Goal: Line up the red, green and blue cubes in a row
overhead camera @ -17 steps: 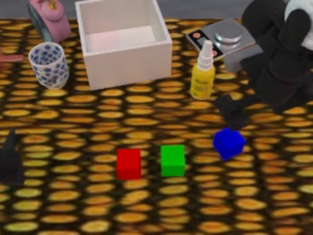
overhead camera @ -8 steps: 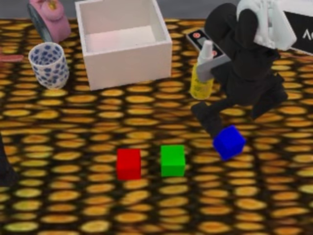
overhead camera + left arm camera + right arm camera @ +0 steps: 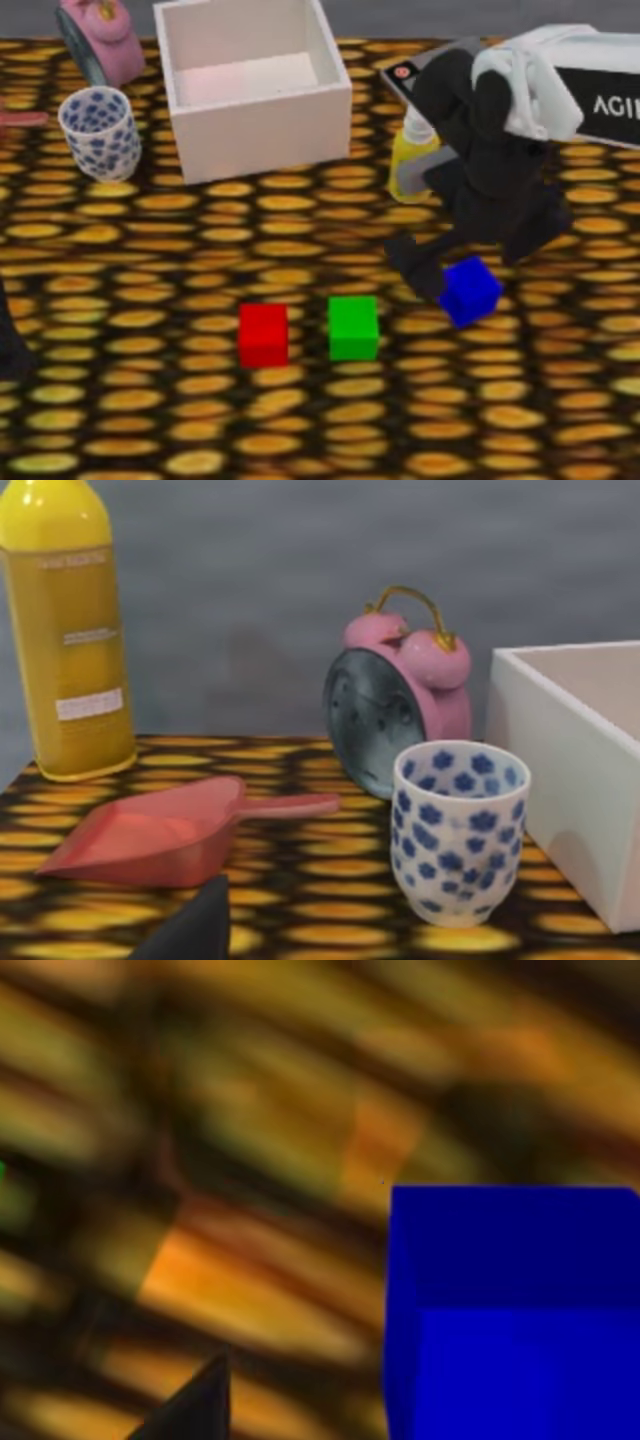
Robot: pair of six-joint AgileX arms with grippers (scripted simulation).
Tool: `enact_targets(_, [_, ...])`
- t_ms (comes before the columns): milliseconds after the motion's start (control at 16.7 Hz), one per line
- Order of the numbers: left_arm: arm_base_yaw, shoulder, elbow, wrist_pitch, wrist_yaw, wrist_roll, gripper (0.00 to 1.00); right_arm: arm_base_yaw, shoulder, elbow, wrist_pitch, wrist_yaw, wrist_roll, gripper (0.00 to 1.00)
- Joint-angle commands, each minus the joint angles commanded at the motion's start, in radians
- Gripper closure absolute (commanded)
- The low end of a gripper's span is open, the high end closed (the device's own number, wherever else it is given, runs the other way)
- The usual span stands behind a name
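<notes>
Nearest me, the red cube and green cube sit side by side in a row, with the blue cube off to their right, skewed and a little farther back. My right gripper has dropped in over the last second from the right; one finger now stands at the blue cube's left edge, though I cannot tell how its jaws stand. I judge the grasp is about to begin, while my left arm idles at the table's left edge.
</notes>
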State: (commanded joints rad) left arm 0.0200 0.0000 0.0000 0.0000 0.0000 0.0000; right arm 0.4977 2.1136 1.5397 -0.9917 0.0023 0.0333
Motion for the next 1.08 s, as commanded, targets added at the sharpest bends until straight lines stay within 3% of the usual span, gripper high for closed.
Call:
enact_targets(180, [0.000,0.000,0.000,0.000,0.000,0.000,0.00,0.002,0.037,-0.065,0.102,0.000,0.002,0.00])
enact_targets(480, [0.000,0.000,0.000,0.000,0.000,0.000,0.00,0.002,0.047,-0.078,0.120,0.000,0.003,0.00])
enact_targets(1080, [0.000,0.000,0.000,0.000,0.000,0.000,0.00,0.002,0.047,-0.078,0.120,0.000,0.003,0.75])
